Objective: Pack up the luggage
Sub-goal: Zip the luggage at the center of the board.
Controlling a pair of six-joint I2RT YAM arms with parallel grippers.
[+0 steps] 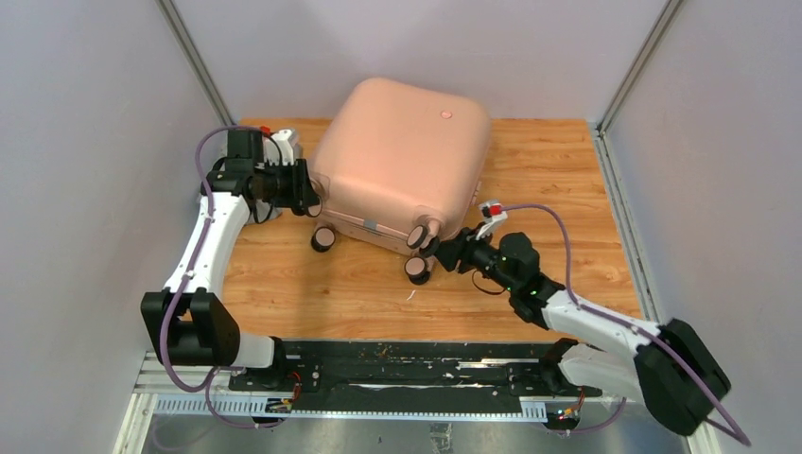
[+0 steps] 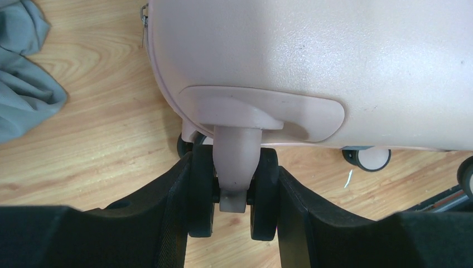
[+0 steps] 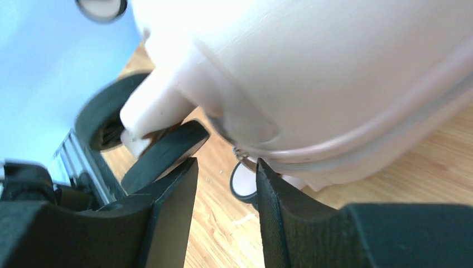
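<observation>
Luggage [image 1: 402, 156]: one smooth, pale pink hard shell with rounded corners, closed, lying far-centre on the wood-grain table [image 1: 284, 293]. Two black grippers: the left gripper [image 2: 233, 167] clamps the twin caster [image 2: 234, 190] at its left corner. The right gripper [image 3: 226, 173] stands parted at the near-right casters [image 1: 416, 270].

Light wood-grain tabletop [image 1: 284, 284], plain pale grey walls [image 1: 85, 142] on three sides, slim metal corner posts [image 1: 194, 61], even soft light.
</observation>
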